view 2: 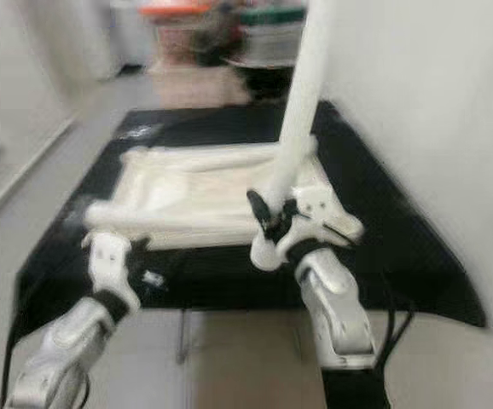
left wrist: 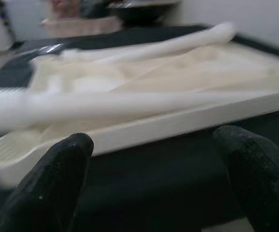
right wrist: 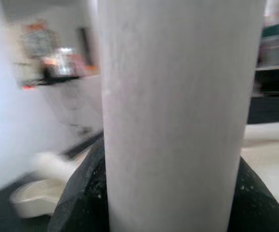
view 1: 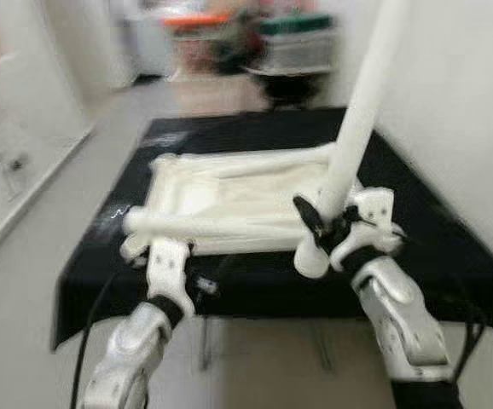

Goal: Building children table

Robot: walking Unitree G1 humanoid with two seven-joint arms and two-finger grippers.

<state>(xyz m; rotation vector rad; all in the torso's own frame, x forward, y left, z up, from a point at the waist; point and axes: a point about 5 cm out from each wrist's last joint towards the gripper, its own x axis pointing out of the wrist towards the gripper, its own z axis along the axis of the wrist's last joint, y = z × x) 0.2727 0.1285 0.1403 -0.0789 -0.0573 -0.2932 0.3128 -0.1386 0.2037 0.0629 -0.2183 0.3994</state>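
My right pincer (view 1: 319, 223) is clenched around 1 white table leg (view 1: 359, 111), gripping it near its lower end. The leg stands nearly upright, tilted a little, its rounded foot just before the near edge of the white child's table panel (view 1: 229, 200), right of the middle. In my right wrist view the leg (right wrist: 173, 116) stands between my 2 black fingers (right wrist: 79, 198), which press against it on either side.

The panel lies flat, underside up, on a tabletop covered in black cloth (view 1: 434, 230). 3 more white legs lie on the panel: 1 along its near edge (view 1: 212, 226) and 2 along its far edge (view 1: 246, 160).

My left pincer (left wrist: 154, 159) is released, its 2 fingers (left wrist: 57, 179) spread wide and holding nothing. It sits just before the panel's near left corner, level with the panel's edge and the leg lying along it (left wrist: 105, 107).

Beyond the tabletop there are blurred bins or crates (view 1: 293, 38) with orange and green tops against the back of the room, and a white wall (view 1: 460, 85) runs along my right side. The pictures are blurred, and I can read no writing, brand or label anywhere.
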